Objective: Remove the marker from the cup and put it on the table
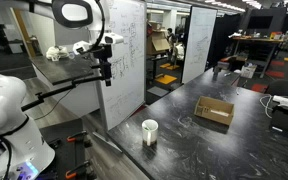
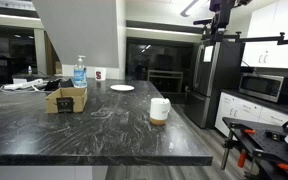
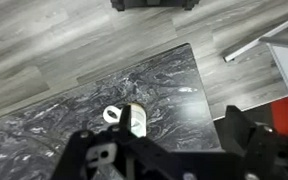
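The black robot hand (image 1: 105, 76) hangs high, out beyond the edge of the dark, glossy, mottled surface (image 1: 189, 150); it is fully open. The small white cylindrical cup (image 1: 150, 131) stands well below it, near that edge. The slim dark marker is too small to make out and is presumably upright inside the cup, so the reach likely goes down and inward.

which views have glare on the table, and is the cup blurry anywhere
In an exterior view the table carries a pale sheen and the cup is small but distinct; in an exterior view the room is dim and the table shows soft mottled reflections; in the wrist view the cup looks soft.
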